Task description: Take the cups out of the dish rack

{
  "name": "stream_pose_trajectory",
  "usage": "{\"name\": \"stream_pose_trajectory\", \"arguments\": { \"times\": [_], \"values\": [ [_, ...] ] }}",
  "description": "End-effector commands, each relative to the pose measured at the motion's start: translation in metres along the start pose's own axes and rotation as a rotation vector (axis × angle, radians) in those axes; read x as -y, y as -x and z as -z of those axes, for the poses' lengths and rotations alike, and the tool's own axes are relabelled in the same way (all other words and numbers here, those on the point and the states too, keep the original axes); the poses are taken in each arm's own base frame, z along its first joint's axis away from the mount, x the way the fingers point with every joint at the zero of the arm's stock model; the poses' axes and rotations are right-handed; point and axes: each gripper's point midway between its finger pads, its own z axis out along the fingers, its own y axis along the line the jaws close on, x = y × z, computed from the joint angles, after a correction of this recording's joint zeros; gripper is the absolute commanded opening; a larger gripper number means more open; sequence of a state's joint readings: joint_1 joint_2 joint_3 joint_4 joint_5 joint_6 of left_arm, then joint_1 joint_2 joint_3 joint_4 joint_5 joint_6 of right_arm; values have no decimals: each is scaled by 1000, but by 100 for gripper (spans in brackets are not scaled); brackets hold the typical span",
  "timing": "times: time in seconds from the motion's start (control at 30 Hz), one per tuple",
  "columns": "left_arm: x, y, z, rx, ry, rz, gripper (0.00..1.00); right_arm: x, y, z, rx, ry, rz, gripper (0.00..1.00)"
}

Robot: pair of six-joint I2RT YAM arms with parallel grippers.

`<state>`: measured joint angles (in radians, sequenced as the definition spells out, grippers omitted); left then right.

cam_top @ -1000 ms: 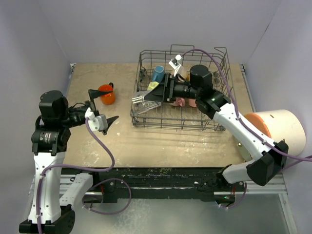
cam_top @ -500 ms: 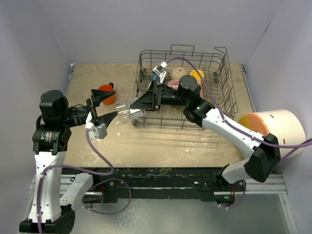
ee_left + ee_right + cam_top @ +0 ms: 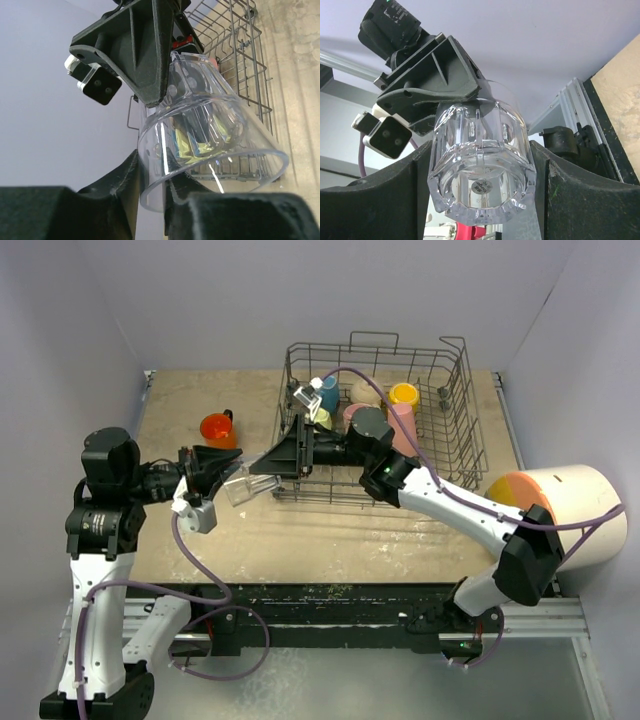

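Top external: looking down on the clear glass [image 3: 240,487], tipped on its side in mid-air above the surface [image 3: 180,400], just left of the dish rack [image 3: 455,390]. Gripped at both ends, so judged to be a handover between arms.

Pinched at the faceted base by the right gripper [image 3: 255,472], with fingers [image 3: 375,200] pressed against either side in the right wrist view. Taken at the open rim by the left gripper [image 3: 222,468], fingers [image 3: 115,190] close on either side of the rim wall and seemingly clamping it.

Probably passed across because of reach: right arm over the rack, left arm nearer the open surface.

Farther left, an orange cup [image 3: 216,427] standing on the surface, presumably unloaded. Inside the rack, waiting: blue cup [image 3: 327,392], beige cup [image 3: 365,390], yellow cup [image 3: 404,393], pink tumbler [image 3: 402,425].
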<state>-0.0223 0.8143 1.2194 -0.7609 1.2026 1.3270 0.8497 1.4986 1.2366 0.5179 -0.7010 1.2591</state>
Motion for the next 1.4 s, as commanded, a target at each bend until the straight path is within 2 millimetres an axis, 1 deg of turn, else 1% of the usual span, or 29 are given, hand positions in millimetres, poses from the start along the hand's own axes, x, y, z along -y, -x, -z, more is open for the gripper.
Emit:
{"name": "stream_pose_trajectory", "arguments": {
  "times": [0.0,0.03,0.07,0.1,0.13,0.17,0.23,0.3,0.33,0.37,0.43,0.53,0.6,0.63,0.7,0.77,0.9,0.93,1.03,1.13,1.27,1.37],
  "values": [
    [-16,13,2,19,44,-12,19,-31,7,3,29,91,32,16],
    [-20,11,3,4,68,2,14,-32,4,5,20,88,29,29],
    [-23,8,4,-13,88,11,7,-29,7,8,31,68,28,43],
    [-29,2,7,-49,116,23,1,-22,11,11,48,19,28,56],
    [-34,-4,9,-83,144,49,0,-12,21,18,75,-47,55,70],
    [-40,-13,11,-125,172,82,0,0,27,25,98,-141,47,77],
    [-50,-31,18,-226,206,160,0,27,53,54,188,-370,102,86],
    [-49,-59,26,-360,187,257,0,42,72,86,258,-576,153,93],
    [-44,-74,32,-440,176,307,0,50,78,102,285,-682,175,96],
    [-41,-91,37,-516,169,341,0,52,83,113,307,-757,191,98],
    [-31,-122,48,-653,154,388,0,62,90,133,319,-881,241,100],
    [0,-169,64,-854,74,486,0,79,96,152,320,-1022,274,100],
    [26,-198,76,-982,-6,583,0,91,97,160,318,-1091,273,100],
    [41,-209,82,-1029,-51,642,0,97,96,163,316,-1115,271,99],
    [63,-228,93,-1090,-101,771,0,107,99,176,345,-1194,280,98],
    [79,-251,103,-1161,-109,889,0,113,99,183,349,-1229,294,98],
    [115,-286,121,-1260,-196,1055,0,123,93,191,357,-1257,304,97],
    [121,-293,124,-1278,-216,1087,0,126,91,193,356,-1264,303,97],
    [134,-319,129,-1326,-244,1161,0,132,87,197,346,-1287,297,97],
    [141,-344,133,-1388,-253,1181,0,134,91,198,349,-1303,306,97],
    [139,-379,142,-1479,-214,1145,0,145,98,196,358,-1342,309,96],
    [136,-396,143,-1494,-195,1146,0,159,101,182,341,-1360,313,93]
  ]
}}
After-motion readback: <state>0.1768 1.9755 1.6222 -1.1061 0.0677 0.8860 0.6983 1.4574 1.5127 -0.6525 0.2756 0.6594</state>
